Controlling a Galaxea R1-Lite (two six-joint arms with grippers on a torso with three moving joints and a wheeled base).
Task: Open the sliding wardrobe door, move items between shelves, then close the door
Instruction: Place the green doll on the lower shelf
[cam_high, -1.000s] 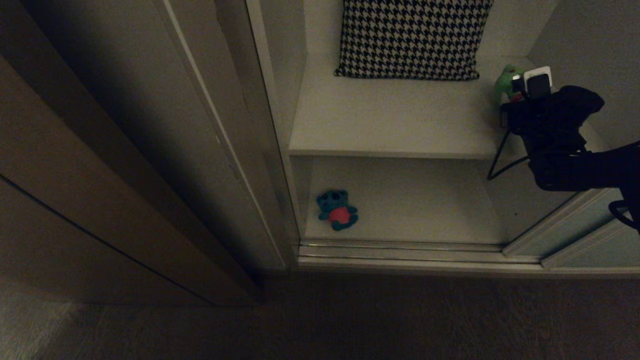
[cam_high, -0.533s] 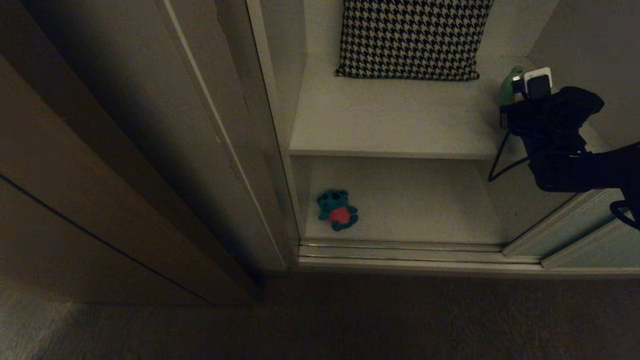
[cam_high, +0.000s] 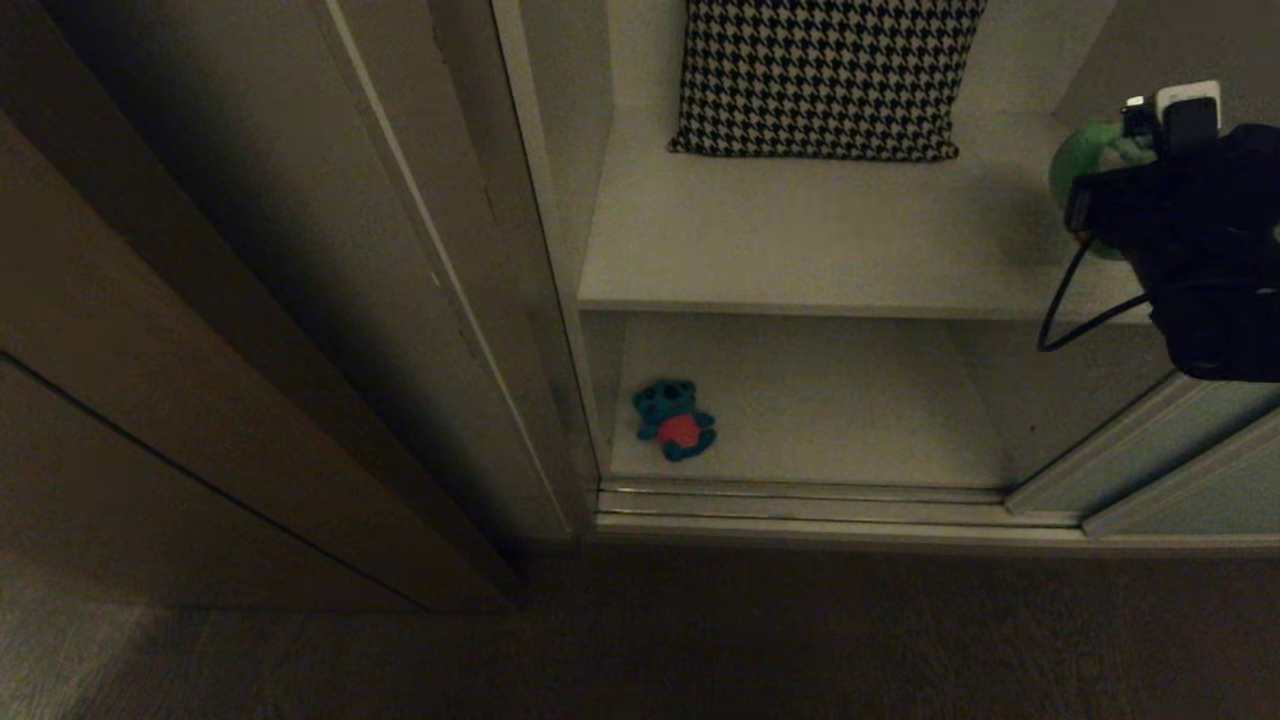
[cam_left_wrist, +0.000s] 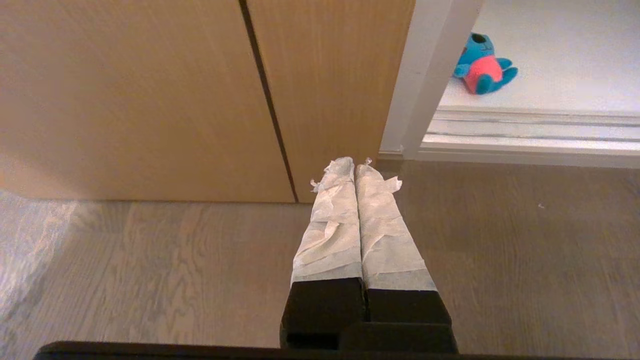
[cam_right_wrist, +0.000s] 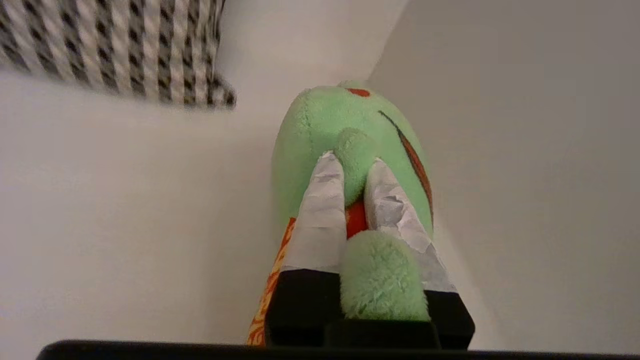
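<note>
The green frog (cam_high: 1082, 160) (cam_right_wrist: 320, 120) hangs in my right gripper (cam_right_wrist: 352, 162), which is shut on one of its limbs, above the right end of the upper shelf (cam_high: 800, 230) beside the wardrobe's right wall. In the head view the black wrist hides the fingers. The teal-blue bear (cam_high: 675, 420) (cam_left_wrist: 480, 70) lies on the lower shelf (cam_high: 860, 410) near its left end. The sliding wardrobe door (cam_high: 1180, 440) stands pushed to the right, leaving the shelves exposed. My left gripper (cam_left_wrist: 356, 162) is shut and empty, parked low over the floor, outside the head view.
A houndstooth cushion (cam_high: 820, 75) leans at the back of the upper shelf. A dark wooden side panel (cam_high: 150, 330) and a white post (cam_left_wrist: 430, 75) bound the opening on the left. The door track (cam_high: 800, 500) runs along the floor.
My right gripper closed on the frog, then swung right and upward with it, off the shelf. The bear and the left arm stayed still.
</note>
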